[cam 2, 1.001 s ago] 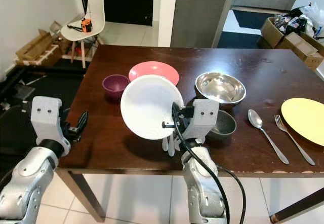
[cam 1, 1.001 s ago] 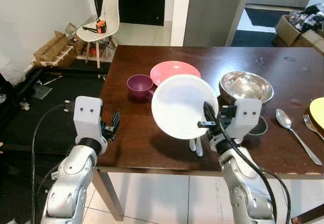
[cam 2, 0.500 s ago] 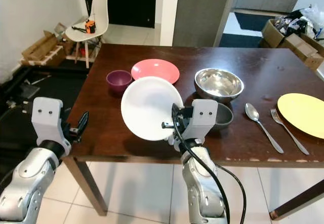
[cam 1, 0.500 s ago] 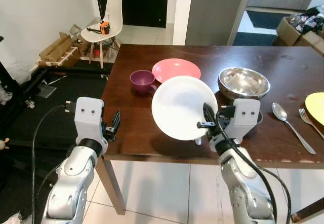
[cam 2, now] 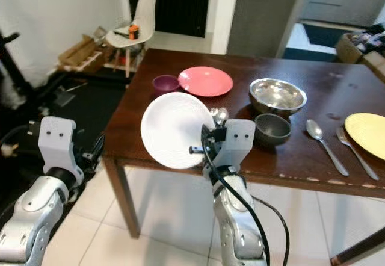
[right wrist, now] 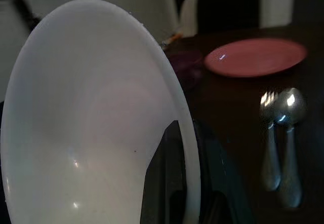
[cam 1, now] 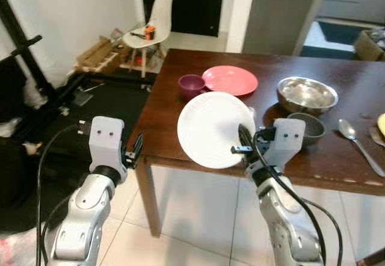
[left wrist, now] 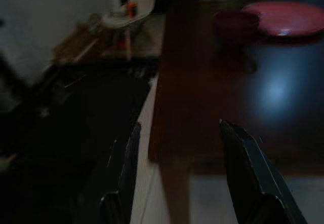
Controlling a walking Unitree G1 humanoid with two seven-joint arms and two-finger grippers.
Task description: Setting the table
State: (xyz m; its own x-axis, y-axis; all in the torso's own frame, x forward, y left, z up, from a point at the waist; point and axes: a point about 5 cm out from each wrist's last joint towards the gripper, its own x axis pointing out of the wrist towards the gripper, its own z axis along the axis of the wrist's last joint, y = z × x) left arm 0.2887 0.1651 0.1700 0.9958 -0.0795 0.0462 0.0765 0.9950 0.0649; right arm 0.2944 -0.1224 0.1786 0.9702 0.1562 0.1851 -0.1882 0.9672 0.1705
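The right gripper (cam 1: 242,148) has its jaws clenched on the white plate's (cam 1: 210,129) rim, tilted above the worktop (cam 1: 337,157) edge; the left gripper (left wrist: 177,183) has its jaws released.

Cup (cam 1: 191,86) left of plate (cam 1: 230,80); bowls (cam 1: 305,94) right, on table (cam 1: 168,127).

The head views are evenly lit and fairly sharp, with soft glare on the steel bowl (cam 1: 305,94) toward two o'clock; the left wrist view is dim and blurred, a pale sheen on the dark table (left wrist: 273,89); the white plate (right wrist: 86,127) looks soft, perhaps out of focus, with small glints.
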